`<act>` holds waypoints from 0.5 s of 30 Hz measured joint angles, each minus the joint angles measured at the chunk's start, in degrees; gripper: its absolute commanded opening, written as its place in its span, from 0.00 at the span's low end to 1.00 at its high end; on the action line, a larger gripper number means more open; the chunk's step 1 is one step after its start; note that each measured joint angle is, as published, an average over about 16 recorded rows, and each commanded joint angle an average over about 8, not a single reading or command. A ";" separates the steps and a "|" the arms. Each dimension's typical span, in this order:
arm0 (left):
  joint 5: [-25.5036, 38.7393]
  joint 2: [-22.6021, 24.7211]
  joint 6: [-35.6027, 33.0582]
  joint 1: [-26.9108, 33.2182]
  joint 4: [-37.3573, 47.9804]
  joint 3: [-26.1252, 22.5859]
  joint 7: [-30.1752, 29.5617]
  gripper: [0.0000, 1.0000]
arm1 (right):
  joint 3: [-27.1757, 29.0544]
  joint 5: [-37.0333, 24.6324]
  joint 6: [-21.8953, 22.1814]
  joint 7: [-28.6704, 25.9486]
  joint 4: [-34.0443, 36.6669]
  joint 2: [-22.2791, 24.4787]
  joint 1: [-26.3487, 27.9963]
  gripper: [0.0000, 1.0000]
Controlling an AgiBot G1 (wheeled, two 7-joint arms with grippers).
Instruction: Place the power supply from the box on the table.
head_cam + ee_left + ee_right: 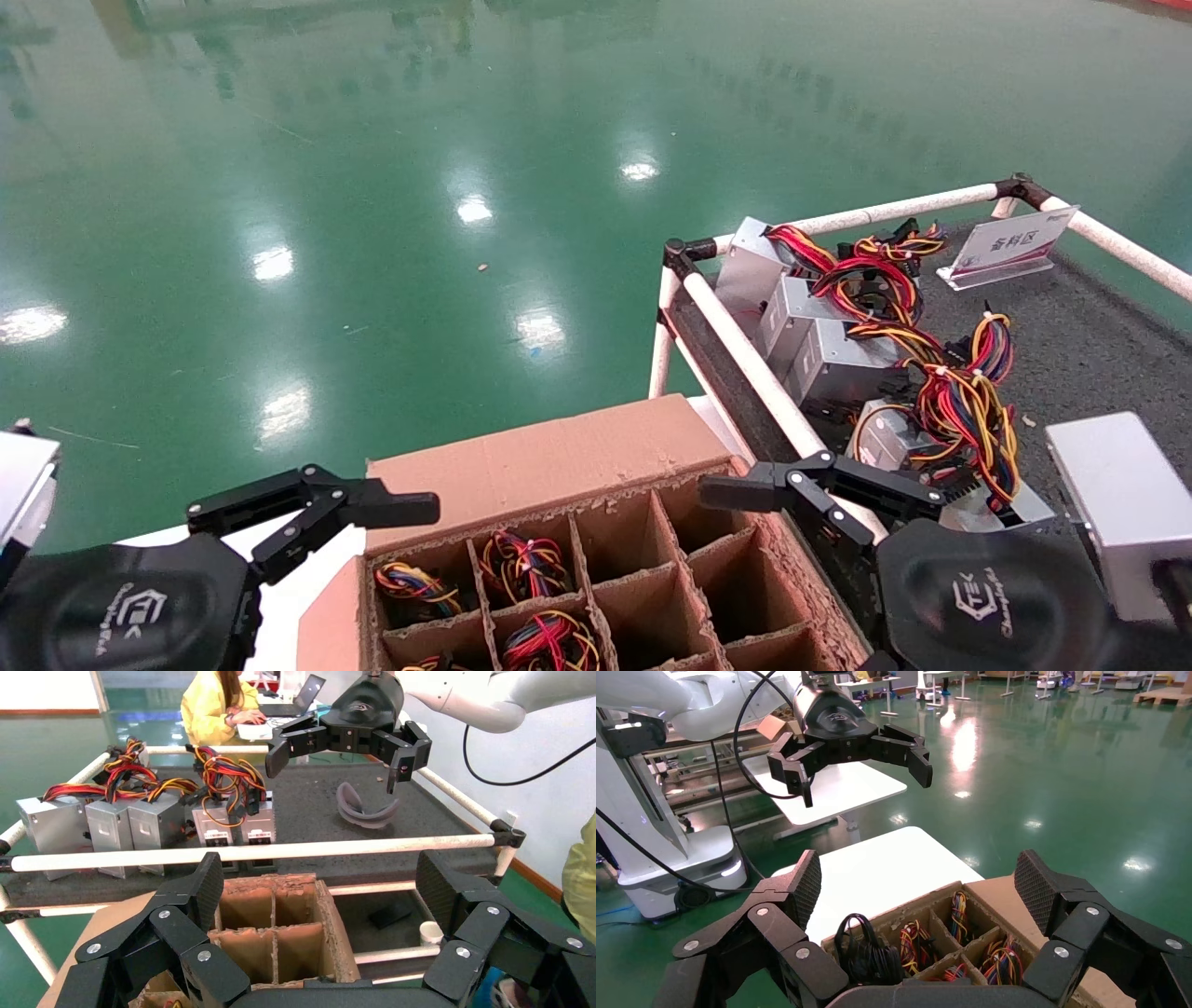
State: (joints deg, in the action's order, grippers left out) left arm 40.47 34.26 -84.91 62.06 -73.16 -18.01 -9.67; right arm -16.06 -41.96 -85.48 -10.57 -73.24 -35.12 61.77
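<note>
Nearest the robot, both arms hung over the box [596,559], a brown carton with ragged dividers forming square cells. The left gripper [372,522] was poised above the box's far-left corner, its black fingers spread wide and holding nothing. The right gripper [792,499] hovered at the box's right edge, next to the white rail, its fingers likewise spread wide and empty. In the left wrist view the right gripper [337,755] showed farther off, above the felt, and the right wrist view showed the left gripper [859,759] in the same open stance.

Inside the box, the left-hand cells held bundles of red, yellow and black wires [526,564], which is all that showed of the units stored there; the cells on the right side appeared bare cardboard.

To the right of the box stood the table [1099,345], dark grey and speckled, edged by a white pipe rail [754,373] with black corner joints. On it, just past the right gripper, lay two power supplies [894,438] with their coloured wires piled beside them. Farther along the rail, more silver-grey units [819,345] stood in a row, side by side, their wire bundles trailing towards the table's middle. At the far right corner a small white sign [1010,247] leaned upright. Beyond everything spread a glossy green floor [372,186].
</note>
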 measured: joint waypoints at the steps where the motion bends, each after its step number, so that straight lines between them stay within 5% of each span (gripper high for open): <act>1: 0.00 0.00 0.00 0.00 0.00 0.00 0.00 1.00 | 0.00 0.00 0.00 0.00 0.00 0.00 0.00 1.00; 11: 0.00 0.00 0.00 0.00 0.00 0.00 0.00 1.00 | 0.00 0.01 0.00 0.00 0.00 0.00 0.00 1.00; 12: 0.00 0.00 0.00 0.00 0.00 0.00 0.00 0.97 | 0.00 0.01 0.00 0.00 0.00 0.00 0.00 1.00; 15: 0.00 0.00 0.00 0.00 0.00 0.00 0.00 0.59 | 0.00 0.01 0.00 0.00 0.00 0.00 0.00 1.00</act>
State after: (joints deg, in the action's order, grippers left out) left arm 40.47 34.26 -84.91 62.06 -73.16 -18.01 -9.67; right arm -16.06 -41.95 -85.48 -10.57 -73.24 -35.12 61.77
